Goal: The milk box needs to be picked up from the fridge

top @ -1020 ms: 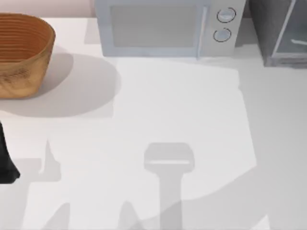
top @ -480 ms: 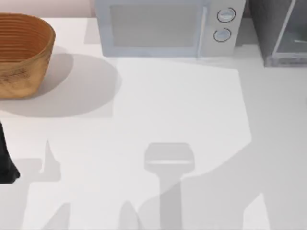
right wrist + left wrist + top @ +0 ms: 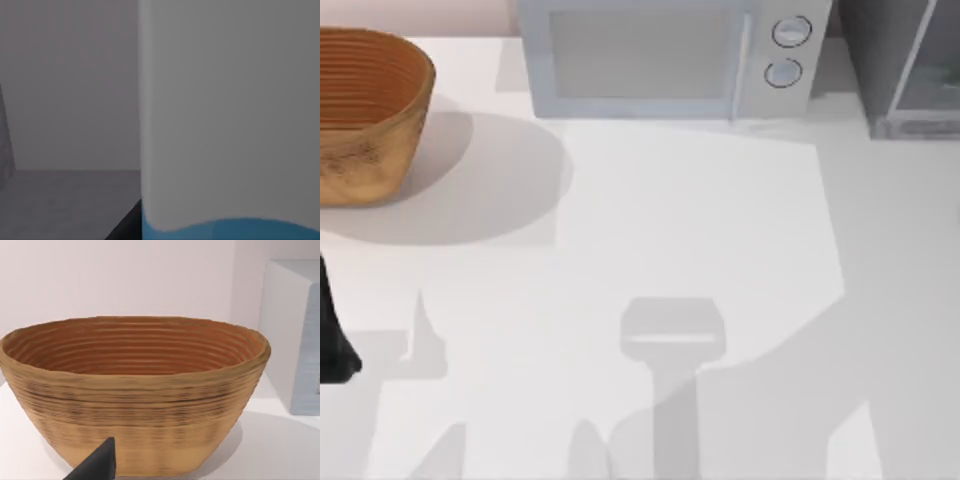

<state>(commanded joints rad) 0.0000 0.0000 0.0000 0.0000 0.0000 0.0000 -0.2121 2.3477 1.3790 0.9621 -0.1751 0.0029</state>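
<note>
Milk box (image 3: 230, 115), no legible writing

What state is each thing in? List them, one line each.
fridge: door looks swung open.
milk box: inside the fridge, not yet taken out.
microwave: door shut.
basket: upright, nothing seen inside.
right claw: in the fridge, right beside the milk box.
left arm: parked at the table's left edge.
</note>
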